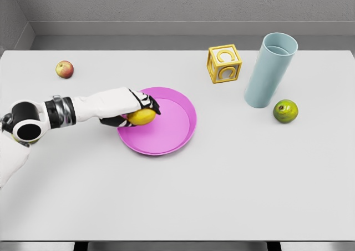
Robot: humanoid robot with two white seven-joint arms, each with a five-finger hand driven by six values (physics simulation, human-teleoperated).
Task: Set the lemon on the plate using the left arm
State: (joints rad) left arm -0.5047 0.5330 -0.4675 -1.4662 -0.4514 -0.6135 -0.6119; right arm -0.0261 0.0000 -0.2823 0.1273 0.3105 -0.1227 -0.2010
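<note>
The left arm point(50, 115) comes in from the desk's point(222, 195) left edge and reaches rightward. Behind it, near the far left corner, sits an apple point(65, 69), well apart from everything else. The left hand point(133, 108) is closed around the lemon point(142, 116), fingers curled over its top and the thumb under it, so the yellow fruit shows below the knuckles. Hand and lemon sit over the left rim of the plate point(172, 129); whether the lemon touches the plate cannot be told. The pink plate lies left of the desk's middle. Toward the far edge, right of the plate, a yellow block point(224, 63) stands with a letter cut into its faces. Further right a pale blue cup point(270, 70) stands upright, and a lime point(285, 111) lies just beside its base, on the near right side.
</note>
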